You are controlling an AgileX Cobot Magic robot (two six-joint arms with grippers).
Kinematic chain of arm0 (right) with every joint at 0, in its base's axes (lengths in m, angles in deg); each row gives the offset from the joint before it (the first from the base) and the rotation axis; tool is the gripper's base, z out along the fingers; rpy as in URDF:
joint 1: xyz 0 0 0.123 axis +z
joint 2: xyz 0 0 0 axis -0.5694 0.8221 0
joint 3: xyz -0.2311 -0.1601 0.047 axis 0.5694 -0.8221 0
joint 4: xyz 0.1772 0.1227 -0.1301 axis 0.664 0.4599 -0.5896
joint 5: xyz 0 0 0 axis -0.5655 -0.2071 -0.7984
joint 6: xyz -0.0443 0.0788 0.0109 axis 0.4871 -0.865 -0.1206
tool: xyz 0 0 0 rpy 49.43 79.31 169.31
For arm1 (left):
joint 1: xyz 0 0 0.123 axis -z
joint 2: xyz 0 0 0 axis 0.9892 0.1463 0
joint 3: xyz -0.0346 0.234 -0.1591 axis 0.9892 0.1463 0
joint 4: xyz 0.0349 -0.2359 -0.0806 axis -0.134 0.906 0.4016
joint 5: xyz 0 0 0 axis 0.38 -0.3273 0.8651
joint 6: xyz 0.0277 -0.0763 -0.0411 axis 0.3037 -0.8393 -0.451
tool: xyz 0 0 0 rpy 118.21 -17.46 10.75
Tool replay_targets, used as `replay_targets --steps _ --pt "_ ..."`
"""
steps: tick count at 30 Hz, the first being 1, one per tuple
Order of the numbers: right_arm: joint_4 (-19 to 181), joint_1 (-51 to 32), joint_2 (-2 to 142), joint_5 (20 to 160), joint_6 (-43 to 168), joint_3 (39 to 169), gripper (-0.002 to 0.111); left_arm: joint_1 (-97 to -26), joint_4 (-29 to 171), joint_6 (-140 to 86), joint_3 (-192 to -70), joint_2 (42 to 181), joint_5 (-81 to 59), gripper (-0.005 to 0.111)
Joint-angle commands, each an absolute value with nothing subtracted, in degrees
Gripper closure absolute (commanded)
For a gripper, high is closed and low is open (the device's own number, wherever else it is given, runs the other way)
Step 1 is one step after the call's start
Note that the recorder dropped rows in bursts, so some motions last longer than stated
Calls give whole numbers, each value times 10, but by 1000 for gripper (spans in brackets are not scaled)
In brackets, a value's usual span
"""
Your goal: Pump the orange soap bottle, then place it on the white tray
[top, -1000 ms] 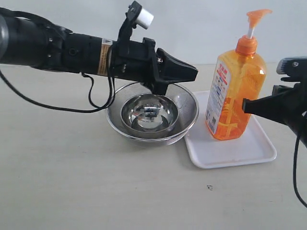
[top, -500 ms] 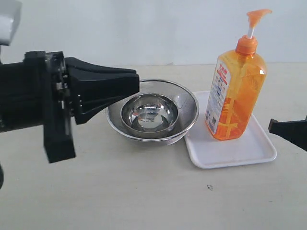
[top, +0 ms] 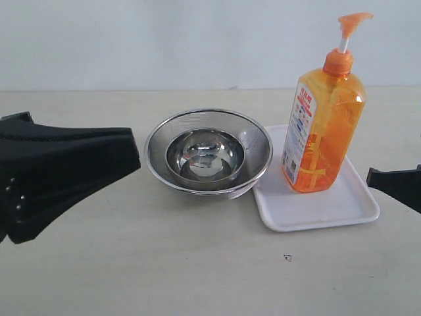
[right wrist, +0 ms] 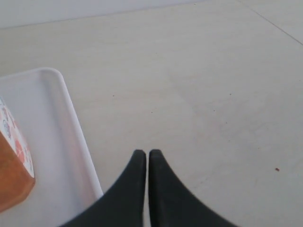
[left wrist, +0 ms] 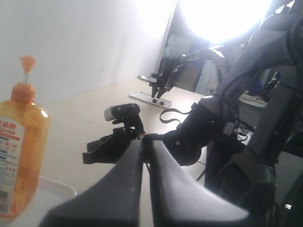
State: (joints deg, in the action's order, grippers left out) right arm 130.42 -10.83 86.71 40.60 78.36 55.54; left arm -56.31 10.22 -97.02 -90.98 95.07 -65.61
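Note:
The orange soap bottle (top: 322, 128) stands upright on the white tray (top: 329, 210) at the right, pump head raised; it also shows in the left wrist view (left wrist: 19, 151) and, as a corner, in the right wrist view (right wrist: 14, 170). My left gripper (top: 131, 153) is shut and empty at the left, close to the camera, well away from the bottle. In its own view its fingertips (left wrist: 146, 141) are together. My right gripper (top: 370, 178) is shut just right of the tray, holding nothing. Its own view shows the fingers (right wrist: 146, 153) closed beside the tray rim (right wrist: 78, 137).
A round steel strainer (top: 253, 141) with a smaller steel bowl (top: 205, 157) inside sits just left of the tray, touching its edge. The right arm (left wrist: 199, 135) lies across the left wrist view. The beige table (top: 197, 263) spreads in front.
My left arm has pulled back from above the strainer to the left and toward the camera. My right gripper has withdrawn rightward from the bottle. The bottle has stayed on the tray.

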Motion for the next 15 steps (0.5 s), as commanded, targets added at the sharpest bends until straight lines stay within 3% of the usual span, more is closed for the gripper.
replay_targets --steps 1,15 --pt "1306 -109 863 404 782 554 108 -562 107 -995 -905 936 -672 102" --pt "1306 -109 863 404 782 554 108 -563 102 -968 -905 935 -674 102"
